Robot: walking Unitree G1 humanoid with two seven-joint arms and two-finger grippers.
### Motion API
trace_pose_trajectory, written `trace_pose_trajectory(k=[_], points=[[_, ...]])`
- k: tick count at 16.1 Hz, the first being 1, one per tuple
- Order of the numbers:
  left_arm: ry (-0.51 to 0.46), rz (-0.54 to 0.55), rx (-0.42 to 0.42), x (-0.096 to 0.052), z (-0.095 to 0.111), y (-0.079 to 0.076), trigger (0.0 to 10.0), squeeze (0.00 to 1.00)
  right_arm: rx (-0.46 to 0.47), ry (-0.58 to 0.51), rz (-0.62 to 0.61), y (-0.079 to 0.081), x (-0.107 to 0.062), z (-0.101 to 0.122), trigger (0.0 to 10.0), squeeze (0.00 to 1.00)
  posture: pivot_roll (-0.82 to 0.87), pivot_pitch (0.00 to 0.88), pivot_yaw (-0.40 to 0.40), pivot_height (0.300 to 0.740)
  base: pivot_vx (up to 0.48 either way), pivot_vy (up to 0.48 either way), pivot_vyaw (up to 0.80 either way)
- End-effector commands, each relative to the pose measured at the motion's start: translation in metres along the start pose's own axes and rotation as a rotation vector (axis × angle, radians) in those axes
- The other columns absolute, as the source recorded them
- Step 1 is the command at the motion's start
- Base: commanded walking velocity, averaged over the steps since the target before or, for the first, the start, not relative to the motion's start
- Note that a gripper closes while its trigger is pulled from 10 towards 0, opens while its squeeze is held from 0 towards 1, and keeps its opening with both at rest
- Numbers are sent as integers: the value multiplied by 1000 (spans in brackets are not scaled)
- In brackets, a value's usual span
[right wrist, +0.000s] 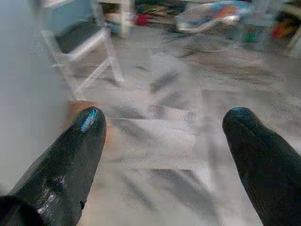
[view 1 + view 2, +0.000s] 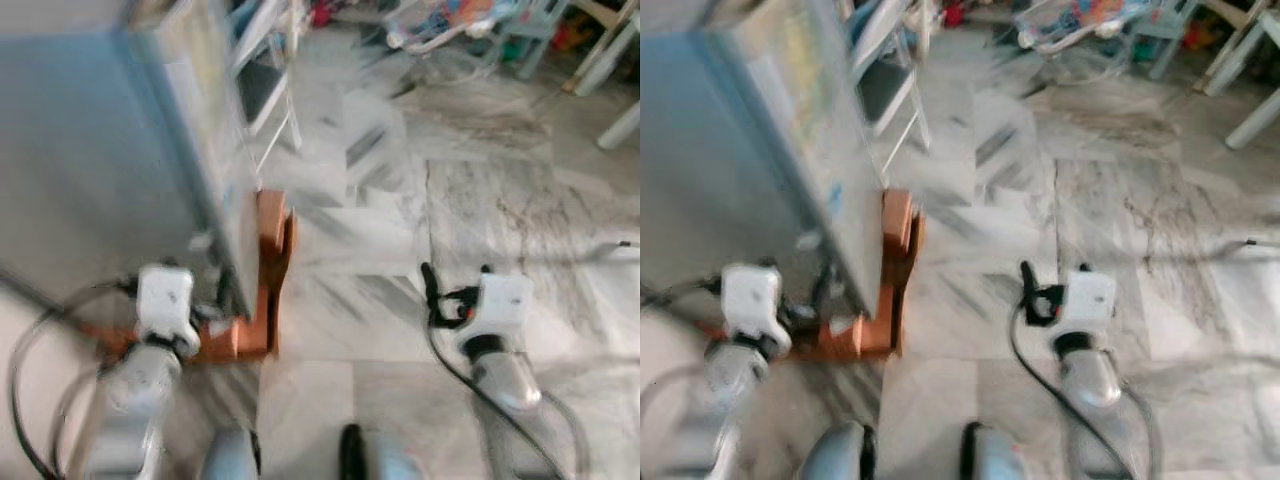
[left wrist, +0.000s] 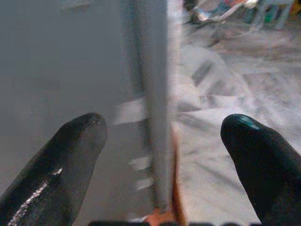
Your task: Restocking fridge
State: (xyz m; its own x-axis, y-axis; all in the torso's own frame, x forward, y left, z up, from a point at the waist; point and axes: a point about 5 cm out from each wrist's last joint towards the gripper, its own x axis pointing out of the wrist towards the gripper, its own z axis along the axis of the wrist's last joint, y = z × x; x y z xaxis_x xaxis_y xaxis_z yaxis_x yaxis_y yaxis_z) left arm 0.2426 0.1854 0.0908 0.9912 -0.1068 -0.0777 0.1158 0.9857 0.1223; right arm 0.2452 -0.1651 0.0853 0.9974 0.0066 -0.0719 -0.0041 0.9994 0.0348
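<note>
Head views blurred. Fridge [image 2: 110, 150], tall & grey, stands at the robot's front-left on an orange wooden base [image 2: 262, 290]; the base sticks out past the fridge's near corner at floor level. Door looks closed; can't tell more w/ the blur.

Left gripper [image 3: 164, 141] is low, right by the fridge's near corner, above the base. In the left wrist view its fingers [image 3: 70, 155] are spread wide, released, nothing between them; the fridge's grey side & vertical edge run between the tips, w/ a sliver of orange base below.

Right gripper [image 1: 164, 136] is well to the right of the fridge, over bare marble floor [image 2: 480, 200]. Fingers [image 1: 75, 150] likewise spread apart, holding nothing. Its white wrist block [image 2: 500, 305] & black cable [image 2: 445, 350] show in the head views, apart from the fridge.

Beyond the fridge: a white folding chair [image 1: 80, 42] w/ dark seat, just behind the fridge's far corner. Further back from the fridge, a colourful clutter of toys [image 1: 211, 14] along the room's far edge; too blurred to name each. A white leg of some furniture [image 2: 620, 125] far right of the fridge.

No food or stock item can be made out near the fridge.
</note>
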Motion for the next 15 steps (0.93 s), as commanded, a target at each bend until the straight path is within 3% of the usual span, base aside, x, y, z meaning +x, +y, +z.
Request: trace_pose_trajectory(k=[1,4,10,15], points=[[-11,-36,-18,-2,1,-6,10000,0,-17,-2,-19,-7,-1,1,10000,0,97,168,-52,740,0,0,0],[-17,-83,-59,-4,2,-15,10000,0,-13,2,-19,-7,-1,1,10000,0,97,170,-54,740,0,0,0],[-30,-116,-79,-3,4,-20,10000,0,-13,5,-14,-6,0,0,10000,0,93,174,-55,740,42,0,-766],[-32,-120,-90,-2,4,-22,10000,0,-18,4,-18,-7,-3,0,10000,0,86,180,-55,740,277,0,0]])
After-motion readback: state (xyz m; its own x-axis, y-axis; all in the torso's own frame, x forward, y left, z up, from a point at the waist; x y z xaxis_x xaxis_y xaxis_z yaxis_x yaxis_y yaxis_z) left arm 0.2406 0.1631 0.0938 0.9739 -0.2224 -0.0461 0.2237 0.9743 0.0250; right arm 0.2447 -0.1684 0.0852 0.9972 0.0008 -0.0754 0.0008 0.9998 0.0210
